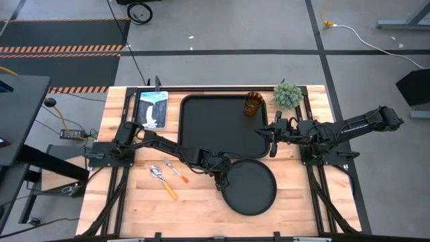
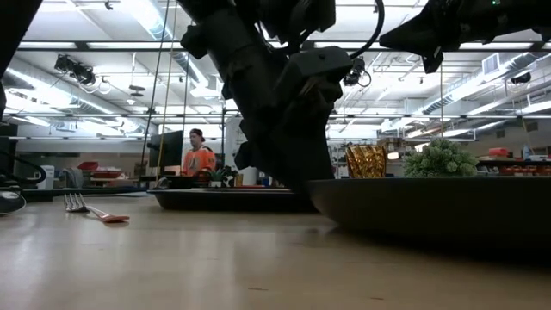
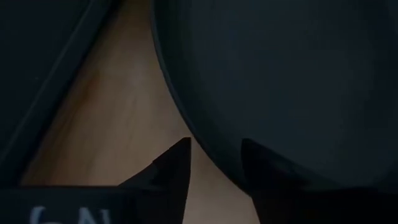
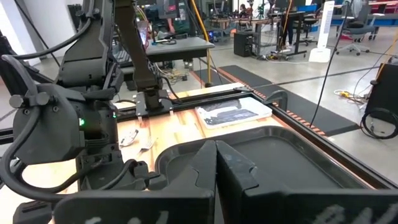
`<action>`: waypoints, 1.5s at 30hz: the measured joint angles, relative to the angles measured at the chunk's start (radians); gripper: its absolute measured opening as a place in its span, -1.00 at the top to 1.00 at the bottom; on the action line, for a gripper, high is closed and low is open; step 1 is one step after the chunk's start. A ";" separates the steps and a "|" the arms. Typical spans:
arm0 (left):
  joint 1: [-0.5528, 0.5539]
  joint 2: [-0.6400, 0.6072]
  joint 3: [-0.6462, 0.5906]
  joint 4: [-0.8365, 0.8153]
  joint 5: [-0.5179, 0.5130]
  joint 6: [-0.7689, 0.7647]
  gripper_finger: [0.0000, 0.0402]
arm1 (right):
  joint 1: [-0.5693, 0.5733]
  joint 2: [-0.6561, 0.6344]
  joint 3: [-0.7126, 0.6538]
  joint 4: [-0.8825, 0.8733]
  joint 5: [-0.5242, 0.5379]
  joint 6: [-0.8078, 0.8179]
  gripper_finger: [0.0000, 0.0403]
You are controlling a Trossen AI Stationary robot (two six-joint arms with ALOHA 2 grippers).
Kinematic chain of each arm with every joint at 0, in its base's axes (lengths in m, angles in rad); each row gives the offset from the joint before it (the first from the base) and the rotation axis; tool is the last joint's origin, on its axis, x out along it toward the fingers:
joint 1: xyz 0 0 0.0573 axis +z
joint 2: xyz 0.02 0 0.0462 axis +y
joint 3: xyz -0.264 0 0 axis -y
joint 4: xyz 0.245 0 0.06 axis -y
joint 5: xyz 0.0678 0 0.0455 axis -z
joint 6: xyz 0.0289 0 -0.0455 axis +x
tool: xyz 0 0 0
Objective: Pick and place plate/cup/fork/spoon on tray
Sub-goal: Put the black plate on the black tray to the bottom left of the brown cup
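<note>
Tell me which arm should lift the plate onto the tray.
Left. The left gripper is already down at the plate's rim, jaws open astride its edge in the left wrist view. The right gripper hovers over the tray's right edge, jaws shut.

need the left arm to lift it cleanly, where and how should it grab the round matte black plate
Probably by the rim on its left edge. The round matte black plate lies flat on the wooden table, so only its low raised rim offers a pinch. The left gripper is already there, its open jaws straddling the rim: one finger over the plate, one over the wood. The black rectangular tray lies just beyond.
</note>
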State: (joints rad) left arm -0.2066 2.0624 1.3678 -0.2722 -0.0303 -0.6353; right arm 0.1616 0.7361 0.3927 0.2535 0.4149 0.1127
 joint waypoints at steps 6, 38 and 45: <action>0.001 0.000 0.000 0.000 0.001 0.000 0.44 | 0.000 0.000 0.000 0.000 0.000 0.000 0.96; 0.060 0.000 0.141 -0.152 0.052 0.122 0.94 | 0.000 0.000 0.000 0.000 0.003 0.000 0.96; 0.163 0.000 0.253 -0.320 0.051 0.230 0.94 | 0.000 0.000 0.000 0.000 0.003 0.000 0.96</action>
State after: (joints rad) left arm -0.0440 2.0621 1.6205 -0.5917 0.0211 -0.4051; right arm 0.1616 0.7361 0.3927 0.2535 0.4179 0.1127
